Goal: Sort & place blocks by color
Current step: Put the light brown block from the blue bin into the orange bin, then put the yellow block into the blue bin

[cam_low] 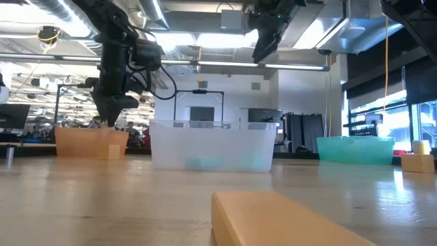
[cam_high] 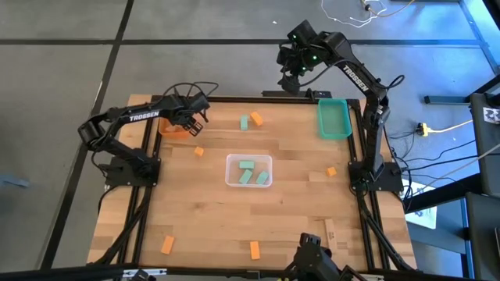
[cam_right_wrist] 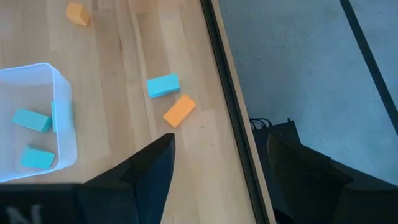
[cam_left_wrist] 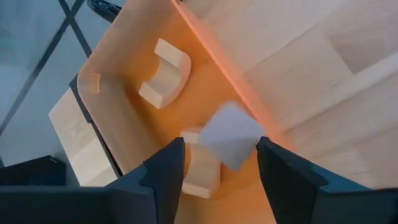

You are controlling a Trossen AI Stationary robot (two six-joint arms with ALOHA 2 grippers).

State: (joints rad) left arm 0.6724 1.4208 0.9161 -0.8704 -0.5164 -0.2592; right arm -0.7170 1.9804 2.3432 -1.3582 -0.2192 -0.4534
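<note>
My left gripper is open above the orange tray at the table's far left; it also shows in the low view. In the left wrist view a pale, blurred block is between its spread fingers, over the tray, where two tan blocks lie. My right gripper is open and empty, raised beyond the table's far edge. The clear tray at the table's middle holds three mint blocks. A mint block and an orange block lie near the far edge.
A teal tray stands at the far right. Loose orange blocks lie on the table at left of centre, at the right and near the front edge; one of them fills the low view's foreground.
</note>
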